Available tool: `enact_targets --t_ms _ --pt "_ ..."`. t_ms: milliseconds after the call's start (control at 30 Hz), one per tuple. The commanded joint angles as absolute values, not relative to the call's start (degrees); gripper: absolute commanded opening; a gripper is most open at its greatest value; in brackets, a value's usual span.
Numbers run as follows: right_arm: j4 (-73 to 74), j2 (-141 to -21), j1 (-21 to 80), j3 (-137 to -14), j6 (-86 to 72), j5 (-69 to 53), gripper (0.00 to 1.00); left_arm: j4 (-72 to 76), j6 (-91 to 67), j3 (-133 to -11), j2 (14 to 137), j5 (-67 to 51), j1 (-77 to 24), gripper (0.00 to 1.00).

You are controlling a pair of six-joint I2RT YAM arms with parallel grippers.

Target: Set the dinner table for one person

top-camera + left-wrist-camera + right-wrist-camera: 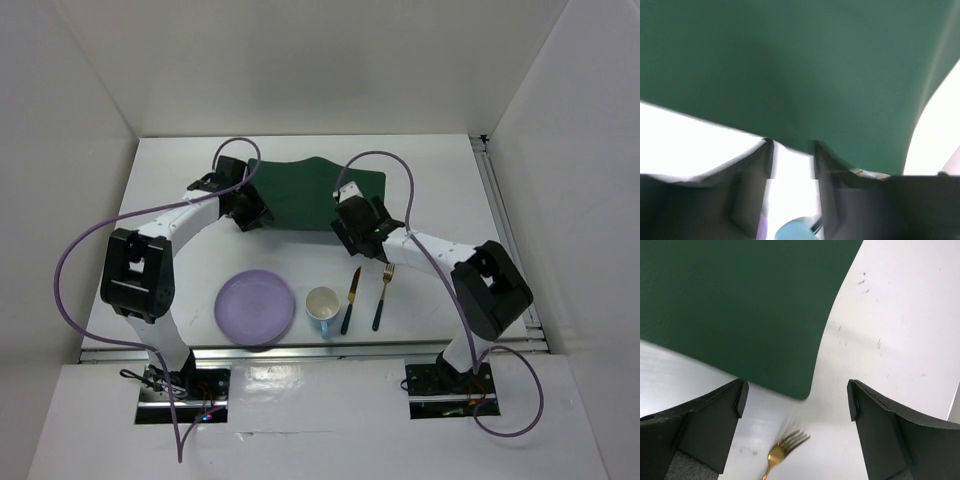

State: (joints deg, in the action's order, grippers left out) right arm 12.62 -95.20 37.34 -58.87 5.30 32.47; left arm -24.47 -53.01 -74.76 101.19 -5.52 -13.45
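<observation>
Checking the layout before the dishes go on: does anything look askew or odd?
The green placemat isn't a clean rectangle: seen from above, its far edge bulges outward in the middle, as if it is not lying flat. Nothing looks spilled or broken.

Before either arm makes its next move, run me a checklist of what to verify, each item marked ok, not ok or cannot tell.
1. Right hand open, off the placemat: ok; jaws wide, mat corner just beyond them.
2. Left hand clear of the placemat: cannot tell; jaws apart, mat edge right at the fingertips.
3. Placemat flat on the dinner table: cannot tell; far edge looks wavy from above.
4. Plate, cup, knife and fork ready on bare table: ok; none on the placemat yet.
</observation>
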Motion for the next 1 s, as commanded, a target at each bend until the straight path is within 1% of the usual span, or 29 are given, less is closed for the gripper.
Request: enact_targets --t_ms 0,33,67,133,200,267,300,333,367,400,433,467,500,533,567,600,633,733,833,967 --pt "19.7 -89.1 37.0 -61.5 1.6 29.2 0.93 -27.9 -54.2 -75.3 99.2 -3.8 -13.3 0.58" --pt "20.9 -88.6 37.0 -62.2 1.1 28.0 0.93 -28.5 -53.7 -75.3 98.5 -3.0 -13.3 0.79" --pt "23.5 -87.8 37.0 -63.8 0.4 25.4 0.93 -29.6 -52.9 -76.3 98.5 -2.4 -13.3 0.87" --pt "25.0 -86.8 37.0 -64.9 0.4 22.8 0.93 -31.7 -51.3 -78.6 98.5 -1.7 -13.3 1.00" --pt "25.8 -85.6 37.0 -66.6 -0.2 18.4 0.93 -33.7 -50.5 -82.0 98.5 -1.1 -13.3 1.00" --pt "26.4 -86.2 34.8 -69.7 -1.1 15.5 0.93 -34.4 -49.1 -83.1 98.0 -1.1 -13.3 1.00" --pt "27.0 -87.1 33.8 -71.2 -1.9 11.5 0.93 -34.4 -49.1 -84.0 97.4 -1.8 -13.3 0.95" --pt "27.0 -88.4 33.0 -72.9 -3.5 8.6 0.86 -34.4 -47.7 -84.5 97.4 -1.8 -13.3 0.88" --pt "27.5 -90.2 32.0 -75.0 -4.4 5.7 0.77 -33.8 -46.9 -85.1 97.4 -3.2 -13.3 0.80" --pt "28.5 -95.0 30.3 -80.3 -5.2 -1.0 0.67 -33.1 -46.2 -85.1 97.4 -3.8 -13.8 0.71" --pt "29.2 -98.2 29.5 -83.6 -6.0 -4.3 0.56 -32.5 -45.4 -85.1 97.9 -3.8 -13.8 0.48" --pt "30.0 -101.5 29.0 -87.2 -8.7 -6.2 0.23 -32.5 -44.7 -85.8 99.0 -2.3 -14.5 0.30" --pt "31.8 -108.3 28.3 -94.8 -10.1 -9.5 0.12 -33.4 -44.7 -87.2 99.7 -0.6 -15.2 0.13" --pt "32.5 -111.8 28.3 -98.3 -11.3 -11.1 0.03 -33.4 -44.7 -87.2 100.5 1.0 -15.2 0.00" --pt "33.3 -115.1 27.7 -101.8 -13.8 -12.0 0.00 -33.9 -44.7 -87.8 102.4 2.4 -15.2 0.00" --pt "35.3 -121.7 27.7 -105.4 -14.5 -13.0 0.00 -33.9 -44.7 -88.5 103.3 3.4 -14.2 0.00" --pt "36.3 -124.8 27.7 -111.7 -15.2 -13.6 0.00 -34.7 -44.0 -88.5 104.4 3.4 -13.5 0.00" --pt "37.9 -132.6 27.7 -118.9 -16.7 -13.1 0.00 -32.8 -43.5 -87.1 105.8 3.4 -11.7 0.00" --pt "35.3 -134.7 27.7 -118.1 -18.1 -13.1 0.00 -29.3 -43.5 -82.7 105.8 0.8 -10.4 0.00" --pt "34.6 -135.3 27.7 -115.2 -19.3 -8.6 0.00 -27.8 -44.0 -81.0 109.2 -2.3 -8.3 0.00"
